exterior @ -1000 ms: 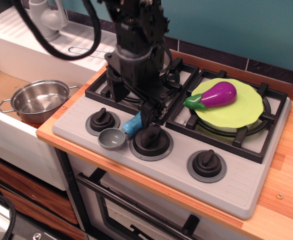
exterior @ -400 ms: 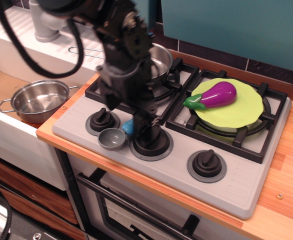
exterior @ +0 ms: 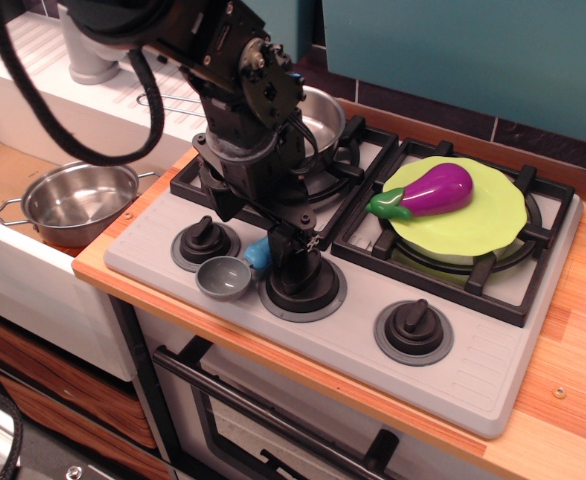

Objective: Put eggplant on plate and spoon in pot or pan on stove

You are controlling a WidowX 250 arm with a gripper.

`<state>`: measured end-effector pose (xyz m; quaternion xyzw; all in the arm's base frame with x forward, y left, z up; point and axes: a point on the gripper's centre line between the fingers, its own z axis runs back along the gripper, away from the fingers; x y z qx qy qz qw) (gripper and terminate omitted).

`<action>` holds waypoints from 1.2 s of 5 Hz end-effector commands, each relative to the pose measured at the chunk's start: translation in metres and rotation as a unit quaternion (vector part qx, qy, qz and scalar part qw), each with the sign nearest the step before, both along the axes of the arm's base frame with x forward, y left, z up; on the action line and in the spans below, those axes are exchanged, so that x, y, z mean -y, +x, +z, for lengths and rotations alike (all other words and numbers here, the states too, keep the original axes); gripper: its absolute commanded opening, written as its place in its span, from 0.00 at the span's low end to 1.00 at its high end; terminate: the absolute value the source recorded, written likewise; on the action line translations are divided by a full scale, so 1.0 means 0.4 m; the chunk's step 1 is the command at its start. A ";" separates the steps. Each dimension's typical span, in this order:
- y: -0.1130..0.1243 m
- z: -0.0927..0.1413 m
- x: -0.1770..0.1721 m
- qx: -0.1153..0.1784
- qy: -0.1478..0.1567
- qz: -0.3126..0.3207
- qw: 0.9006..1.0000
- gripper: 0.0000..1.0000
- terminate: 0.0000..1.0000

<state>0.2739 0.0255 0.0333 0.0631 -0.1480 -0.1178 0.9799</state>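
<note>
The purple eggplant [exterior: 428, 190] lies on the lime-green plate [exterior: 488, 230], which rests on the right burner grate of the grey stove [exterior: 473, 345]. The spoon lies on the stove's front left, between two knobs, with its grey bowl [exterior: 224, 277] toward the front and its blue handle [exterior: 258, 253] pointing back. My gripper [exterior: 285, 245] is down over the far end of that handle and hides it. Its dark fingers blend with the knob and grate behind, so the jaw gap does not show. The shiny saucepan [exterior: 323, 115] sits on the back left burner, mostly hidden by my arm.
A steel pot with two loop handles [exterior: 78, 200] sits left of the stove, below counter level. Three black knobs [exterior: 413, 328] line the stove front. A grey tap [exterior: 88, 45] stands at the back left. A wooden counter [exterior: 573, 380] borders the right side.
My arm has lowered slightly, bringing the gripper down onto the spoon's handle. The spoon, eggplant and plate have not moved.
</note>
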 end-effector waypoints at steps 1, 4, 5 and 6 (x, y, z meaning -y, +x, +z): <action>0.003 -0.020 0.014 -0.002 -0.001 0.004 1.000 1.00 0.00; 0.015 0.002 0.040 -0.028 -0.001 0.024 0.999 0.00 0.00; 0.015 0.033 0.049 -0.044 0.000 0.028 0.999 0.00 0.00; 0.015 0.080 0.046 -0.058 0.004 0.025 0.998 0.00 0.00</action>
